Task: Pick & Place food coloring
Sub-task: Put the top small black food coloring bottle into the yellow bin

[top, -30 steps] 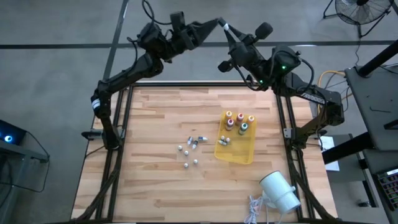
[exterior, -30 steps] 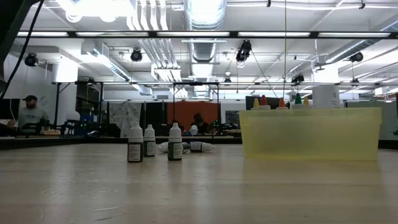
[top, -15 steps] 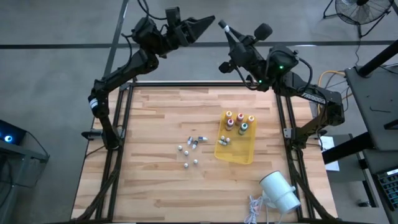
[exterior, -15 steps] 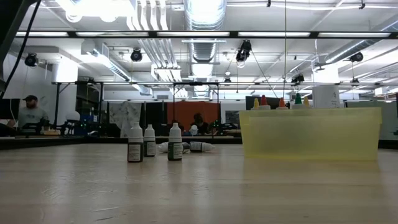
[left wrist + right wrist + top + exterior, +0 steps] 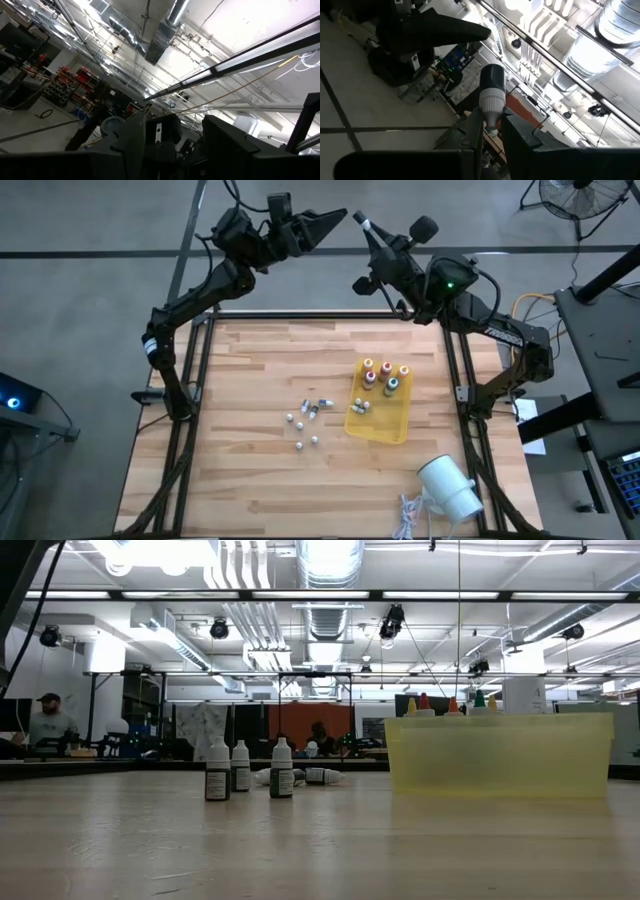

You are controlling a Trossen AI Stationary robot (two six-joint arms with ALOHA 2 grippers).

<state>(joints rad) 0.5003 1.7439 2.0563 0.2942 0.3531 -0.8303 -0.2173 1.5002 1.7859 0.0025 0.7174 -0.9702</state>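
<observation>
Both arms raised beyond the desk's far edge; one vial pinched aloft.

Desk [image 5: 250,370]: yellow tray [image 5: 391,426] near right edge holds colour-capped bottles [image 5: 384,376] and some vials, apparently the drop spot. Loose small vials [image 5: 306,420] lie mid-desk, unsorted. Right hand [image 5: 492,134] closed on a vial [image 5: 491,95], base outward. Left hand [image 5: 340,216] open, empty, likely waiting.
</observation>
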